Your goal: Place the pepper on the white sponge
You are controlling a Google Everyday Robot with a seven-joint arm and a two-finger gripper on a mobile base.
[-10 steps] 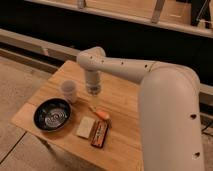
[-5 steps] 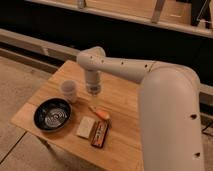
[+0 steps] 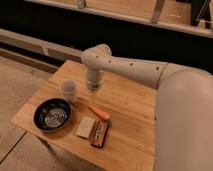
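Camera view: the end effector (image 3: 93, 94) points down over the wooden surface (image 3: 127, 102); its opening cannot be told. The pepper (image 3: 98, 113) lies loose just beneath and nearer the camera, probably lined up for a top grasp. The white sponge (image 3: 85, 127) sits just nearer the camera than the pepper. No writing is legible.
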